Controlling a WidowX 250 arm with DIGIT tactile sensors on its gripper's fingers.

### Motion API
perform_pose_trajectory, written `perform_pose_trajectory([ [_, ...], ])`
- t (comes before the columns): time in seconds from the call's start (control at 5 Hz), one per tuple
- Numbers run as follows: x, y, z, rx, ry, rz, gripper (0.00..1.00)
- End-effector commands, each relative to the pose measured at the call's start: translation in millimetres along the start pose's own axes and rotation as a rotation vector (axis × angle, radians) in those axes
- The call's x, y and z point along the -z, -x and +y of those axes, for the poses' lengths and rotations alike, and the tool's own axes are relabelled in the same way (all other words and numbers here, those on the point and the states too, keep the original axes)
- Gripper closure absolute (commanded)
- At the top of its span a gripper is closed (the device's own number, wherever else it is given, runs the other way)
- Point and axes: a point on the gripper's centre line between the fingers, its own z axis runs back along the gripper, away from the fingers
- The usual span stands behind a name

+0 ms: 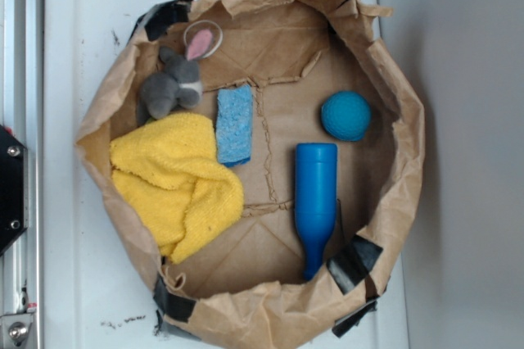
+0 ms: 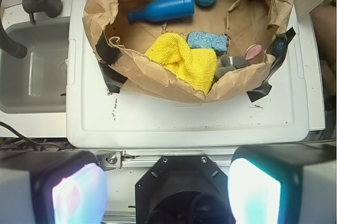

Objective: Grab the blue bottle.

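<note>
Exterior view, from above: one brown paper bag (image 1: 393, 120) with its walls rolled down into a shallow basin, patched at the rim with black tape (image 1: 354, 263), set on a white tray (image 1: 82, 38). Contents, five items. The blue bottle (image 1: 315, 193) lies on its side on the bag's floor toward the right, base pointing up the picture and narrow neck pointing down toward the taped rim. A teal ball (image 1: 345, 115) sits just above and to the right of the bottle's base, close but apart. A light-blue sponge (image 1: 235, 125) lies flat left of the bottle, with bare paper between them. A crumpled yellow cloth (image 1: 176, 181) fills the left side, its edge touching the sponge. A grey toy rabbit (image 1: 174, 83) with a pink ear rests above the cloth. No arm appears over the bag here. Wrist view: the same bag seen from farther back, the bottle lying crosswise at the far side with its neck to the left, ball at its base end, cloth, sponge and rabbit nearer the camera. A grey sink (image 2: 31, 71) with a dark tap adjoins the tray on the left. The gripper (image 2: 166, 192) shows two pads (image 2: 79, 195) at the bottom corners, spread wide with nothing between them, well short of the bag.
</note>
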Motion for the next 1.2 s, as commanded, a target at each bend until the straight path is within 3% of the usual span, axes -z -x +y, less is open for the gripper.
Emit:
perform_pose_trajectory([
  [0.0,0,0,0,0.000,0.000,0.000,0.00],
  [0.4,18,-70,-3,-0.075,0.011,-0.071,0.00],
  [0.6,27,-112,-5,-0.004,0.047,-0.073,0.00],
  [0.8,39,-147,-11,0.235,0.135,-0.060,0.00],
  [1.0,45,-171,-27,0.490,0.135,-0.074,0.00],
])
